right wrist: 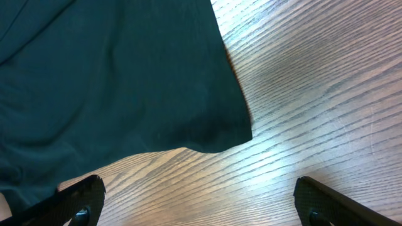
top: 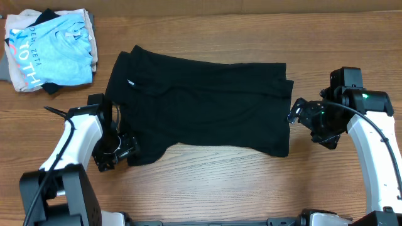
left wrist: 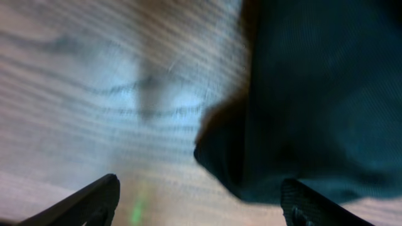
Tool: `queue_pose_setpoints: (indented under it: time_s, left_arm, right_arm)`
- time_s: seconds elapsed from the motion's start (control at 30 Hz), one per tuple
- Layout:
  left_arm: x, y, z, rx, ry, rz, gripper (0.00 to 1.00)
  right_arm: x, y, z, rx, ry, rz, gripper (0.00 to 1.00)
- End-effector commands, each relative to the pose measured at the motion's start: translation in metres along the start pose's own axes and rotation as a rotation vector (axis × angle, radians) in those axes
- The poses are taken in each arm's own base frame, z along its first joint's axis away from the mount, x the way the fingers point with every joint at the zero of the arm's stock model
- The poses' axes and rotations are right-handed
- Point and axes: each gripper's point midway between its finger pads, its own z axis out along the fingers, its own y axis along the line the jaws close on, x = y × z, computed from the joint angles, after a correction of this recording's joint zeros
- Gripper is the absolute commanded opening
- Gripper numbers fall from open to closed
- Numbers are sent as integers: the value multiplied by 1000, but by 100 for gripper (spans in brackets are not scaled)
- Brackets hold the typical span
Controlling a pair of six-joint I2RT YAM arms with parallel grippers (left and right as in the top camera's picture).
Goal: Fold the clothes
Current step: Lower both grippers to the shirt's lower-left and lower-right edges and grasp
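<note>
Between the widely parted fingers of the left pincer (left wrist: 200,194), which grips nothing, a rumpled corner of the black T-shirt (left wrist: 314,94) lies on the wood, closer to one finger than the other. Just ahead of the right pincer (right wrist: 200,188), also wide open and empty, the shirt's other end rests with one rounded corner pointing toward the gap between its fingers. Seen from overhead, the shirt spreads flat between the two pincers, its small white mark (top: 130,81) toward the left pincer's side. Underneath is a wooden table (top: 220,182) with a brown grain that shines pale under the wrist cameras. Farther out past the left pincer, apart from the black shirt, a light blue shirt (top: 53,53) with white lettering tops a small pile.
</note>
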Motion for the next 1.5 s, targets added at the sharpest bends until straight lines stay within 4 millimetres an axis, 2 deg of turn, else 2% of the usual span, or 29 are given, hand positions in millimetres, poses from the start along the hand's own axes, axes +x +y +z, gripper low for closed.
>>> queue_pose_setpoints:
  time_s: [0.0,0.1,0.2,0.27,0.4,0.43,0.63,0.8,1.17,1.47]
  left_arm:
    - [-6,3,18,-29,20,-4,85]
    - [-13,1,26,-26,16,-3,84]
    - [-14,1,34,-35,38,-5,73]
    - [-13,2,39,-43,57,-6,63]
    - [-11,1,44,-38,77,-8,14]
    - [-12,-1,44,-30,76,-9,4]
    - [-10,-2,44,-24,82,-10,4]
    - [-10,-3,44,-16,85,-9,4]
    - [-10,-4,44,-7,88,-9,4]
    - [-10,-5,44,-5,85,-2,4]
  right_arm:
    - [1,1,-2,-10,0,3,100]
    - [2,0,-1,-8,2,4,100]
    - [4,-1,0,-5,12,7,100]
    - [7,-1,3,-10,27,9,100]
    - [16,-7,17,-2,61,18,100]
    - [22,-9,28,-15,85,23,95]
    - [41,-18,64,-43,143,91,82]
    - [55,-28,84,-34,179,111,79]
    - [55,-34,100,-29,149,174,77]
    - [47,-40,110,13,130,221,74]
